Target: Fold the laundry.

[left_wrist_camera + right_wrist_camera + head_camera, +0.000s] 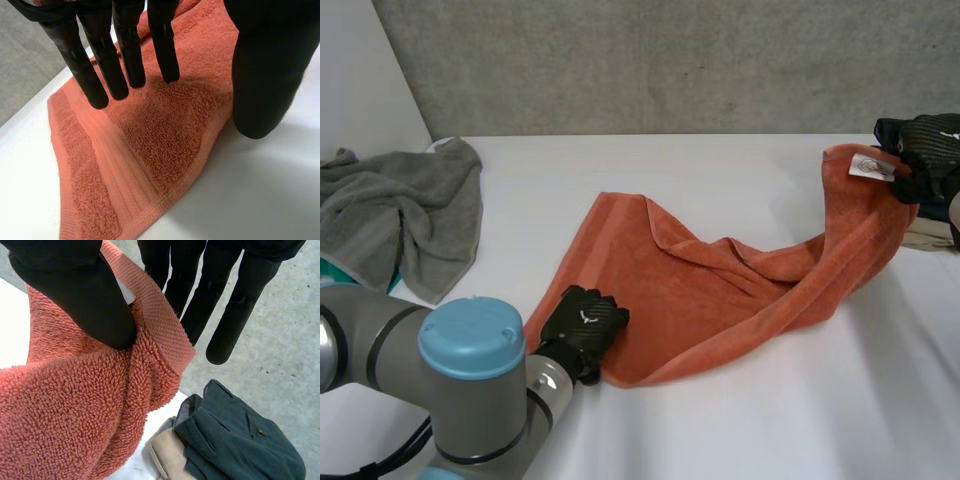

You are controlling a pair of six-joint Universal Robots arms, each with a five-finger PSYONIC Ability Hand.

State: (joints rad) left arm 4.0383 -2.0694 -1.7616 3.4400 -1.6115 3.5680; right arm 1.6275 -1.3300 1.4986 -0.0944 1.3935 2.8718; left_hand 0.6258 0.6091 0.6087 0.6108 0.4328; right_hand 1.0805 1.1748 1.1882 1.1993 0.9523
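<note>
Right robot hand [926, 148] pinches orange towel [720, 285], stretched diagonally toward near left

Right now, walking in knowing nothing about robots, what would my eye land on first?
The orange towel, stretched in a long twist across the white table. The black right hand pinches its labelled corner and holds it raised at the table's far right, while the left hand sits at the near corner. A crumpled grey towel lies at the far left.
</note>
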